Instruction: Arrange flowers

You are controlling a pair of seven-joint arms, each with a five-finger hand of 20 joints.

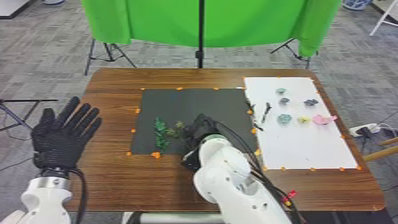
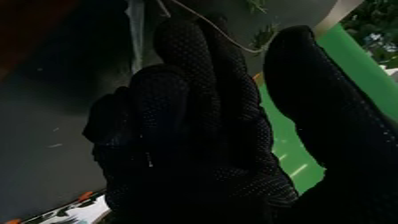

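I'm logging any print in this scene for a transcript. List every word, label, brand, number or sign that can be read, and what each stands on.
No readable text.
Black mat: no lettering to be made out.
White sheet: no lettering to be made out.
Green cloth: no lettering to be made out.
Small red-and-yellow item: too small to tell whether it bears any print.
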